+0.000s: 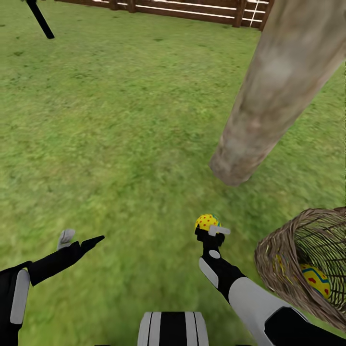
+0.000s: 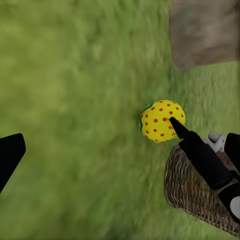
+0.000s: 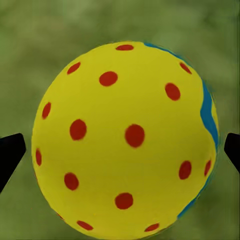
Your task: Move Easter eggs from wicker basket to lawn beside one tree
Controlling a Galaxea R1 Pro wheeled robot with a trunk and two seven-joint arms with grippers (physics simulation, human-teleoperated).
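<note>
My right gripper (image 1: 210, 226) is open around a yellow Easter egg (image 1: 206, 221) with red dots and a blue stripe, just above the lawn (image 1: 120, 144) and a short way in front of the tree's pale mottled trunk (image 1: 269, 105). Up close, that egg (image 3: 125, 140) sits between the two black fingertips (image 3: 10, 152). The left wrist view has the same egg (image 2: 161, 120), the trunk base (image 2: 202, 32) and the wicker basket (image 2: 192, 197). The basket (image 1: 278, 259) lies tipped at the right, with another egg (image 1: 315, 281) inside. My left gripper (image 1: 79, 239) is open and empty over the grass.
A brown slatted wooden fence (image 1: 192, 10) runs along the far edge. A thin black post (image 1: 41, 20) slants at the far left. Open grass stretches left of the trunk and between my arms.
</note>
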